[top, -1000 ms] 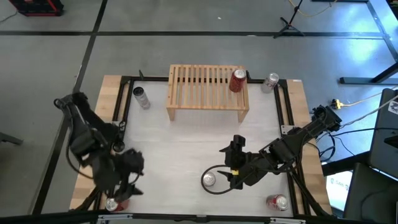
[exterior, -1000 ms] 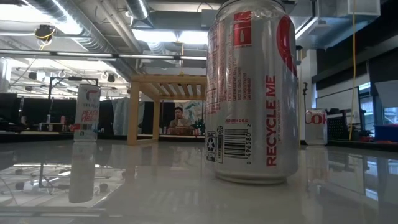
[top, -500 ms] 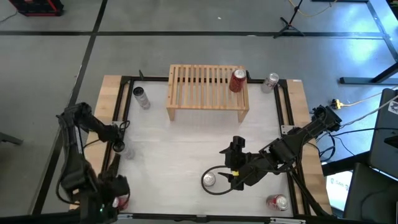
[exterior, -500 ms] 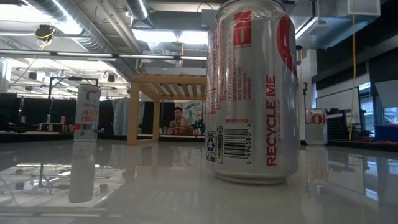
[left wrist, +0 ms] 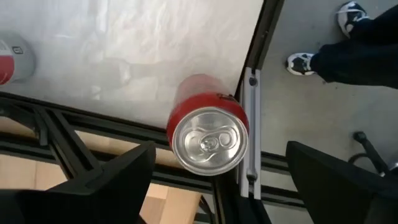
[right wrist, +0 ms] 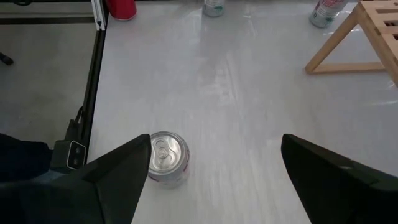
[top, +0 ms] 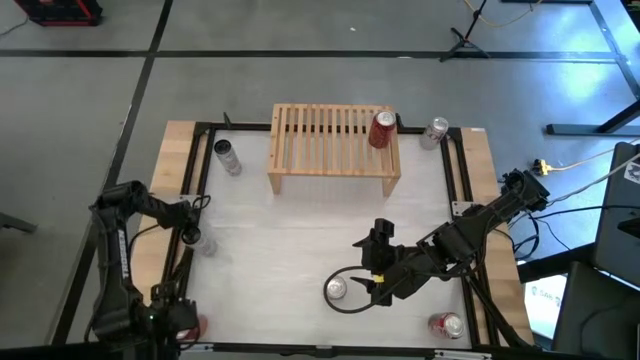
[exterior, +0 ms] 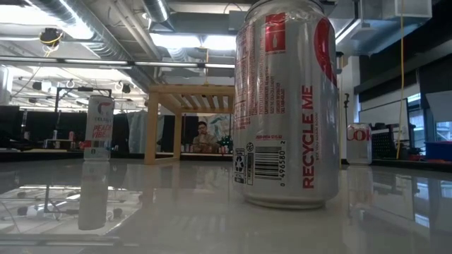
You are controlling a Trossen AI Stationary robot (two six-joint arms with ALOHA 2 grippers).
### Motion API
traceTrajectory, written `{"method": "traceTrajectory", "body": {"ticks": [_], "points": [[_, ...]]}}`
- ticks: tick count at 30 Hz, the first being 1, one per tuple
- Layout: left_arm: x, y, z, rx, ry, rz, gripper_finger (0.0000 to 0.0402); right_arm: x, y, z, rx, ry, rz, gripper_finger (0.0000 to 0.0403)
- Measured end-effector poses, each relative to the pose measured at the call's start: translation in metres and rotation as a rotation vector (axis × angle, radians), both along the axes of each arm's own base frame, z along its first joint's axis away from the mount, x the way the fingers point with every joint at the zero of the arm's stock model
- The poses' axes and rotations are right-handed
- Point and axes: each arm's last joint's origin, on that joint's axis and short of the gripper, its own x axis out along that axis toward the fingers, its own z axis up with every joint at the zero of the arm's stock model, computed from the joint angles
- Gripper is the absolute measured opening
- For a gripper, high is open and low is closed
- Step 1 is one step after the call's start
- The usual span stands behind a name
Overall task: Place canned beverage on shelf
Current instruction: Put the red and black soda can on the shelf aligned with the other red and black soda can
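Across the white worktop (top: 300, 250), the shelf (top: 333, 150) stands at the far edge, with a red can (top: 382, 129) upright on its slatted top at the right end. Two silver cans stand on the worktop beside the shelf, one off its left end (top: 228, 157) and one off its right end (top: 435, 132).

At the near left corner the left gripper (left wrist: 214, 186) hangs directly above an upright red canned beverage (left wrist: 209, 132), fingers (left wrist: 118, 180) spread wide and not touching it.

Near the front centre, the right gripper (right wrist: 211, 180) hangs high with wide-open fingers (right wrist: 115, 171), and a silver can (right wrist: 168, 158) stands lower down on the worktop. Another red-and-silver can (top: 445, 325) stands at the near right corner.
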Motion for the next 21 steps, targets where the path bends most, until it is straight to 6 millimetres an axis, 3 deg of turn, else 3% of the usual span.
{"method": "traceTrajectory", "body": {"ticks": [21], "points": [[-0.004, 0.002, -0.046, 0.02, 0.119, -0.026, 0.0352, 0.001, 0.001, 0.001, 0.013, -0.018, -0.001, 0.0349]]}}
